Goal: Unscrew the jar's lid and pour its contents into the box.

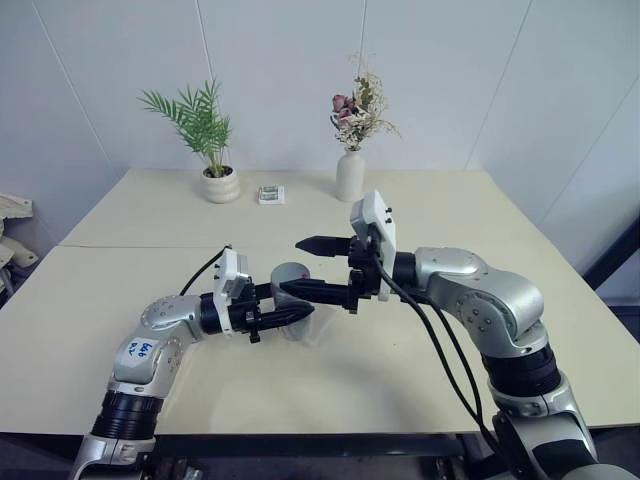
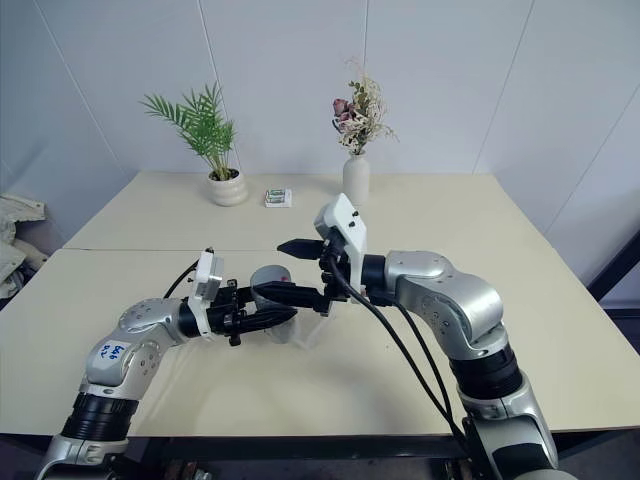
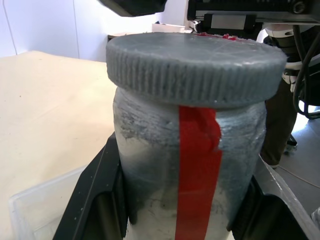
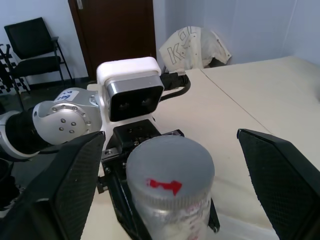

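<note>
My left gripper [image 1: 288,314] is shut on the jar [image 3: 165,165], a silvery cylinder with a red strip down its side, and holds it upright above the table. The grey ribbed lid [image 3: 195,67] sits on top of the jar, with a red mark on its face [image 4: 162,185]. From the opposite side, my right gripper [image 1: 306,267] stands open, one finger [image 4: 75,185] on each side of the lid and apart from it. The clear box [image 1: 318,330] lies on the table just below the jar. The contents are hidden inside the jar.
At the table's far edge stand a potted palm [image 1: 220,185], a small green-and-white packet [image 1: 271,194] and a white vase of flowers [image 1: 350,175]. The tan table [image 1: 480,220] is wide. A black chair [image 4: 35,55] stands by a dark door.
</note>
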